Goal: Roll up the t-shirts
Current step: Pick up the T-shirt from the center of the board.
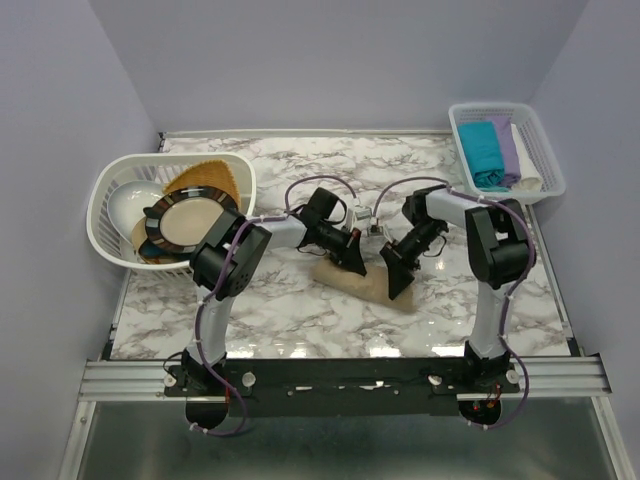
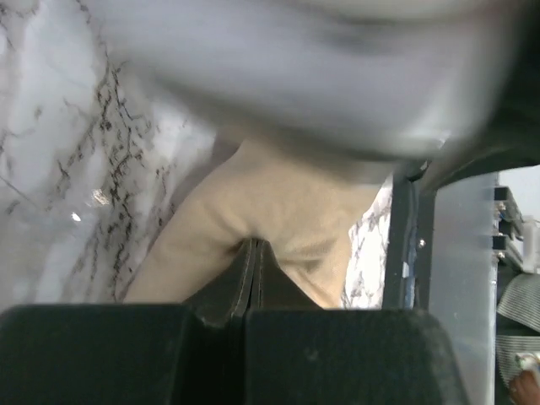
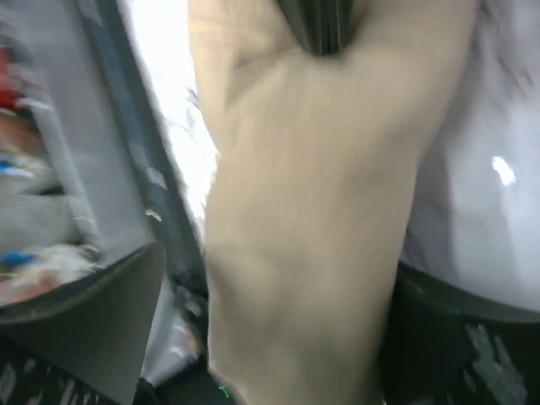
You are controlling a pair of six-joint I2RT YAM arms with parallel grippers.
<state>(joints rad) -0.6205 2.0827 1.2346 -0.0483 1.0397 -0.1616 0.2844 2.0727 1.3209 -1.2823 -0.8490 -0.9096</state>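
1. Left gripper [image 1: 352, 258]: the jaws are pressed together and the tips are pushed into the beige t-shirt [image 1: 365, 282]. From the left wrist view I cannot tell whether a fold is pinched between them.
2. Right gripper [image 1: 398, 278]: the fingers [image 3: 101, 321] stand wide apart, astride the same shirt. The right wrist view is blurred, but it shows the cloth running between them.
3. The beige t-shirt is a rolled log lying on the marble counter [image 1: 300, 310], directly under both grippers. It runs from well left of the left gripper's tips past the right gripper.
4. The two grippers angle toward each other, close together over the roll.
5. Well behind and to the right of the right gripper is a white lattice basket [image 1: 500, 106]. It holds a teal t-shirt [image 1: 483, 152] and a lilac t-shirt [image 1: 505, 145].
6. Well to the left of the left gripper is a round white basket [image 1: 100, 215] holding a tan plate [image 1: 185, 222] with a black patterned rim.
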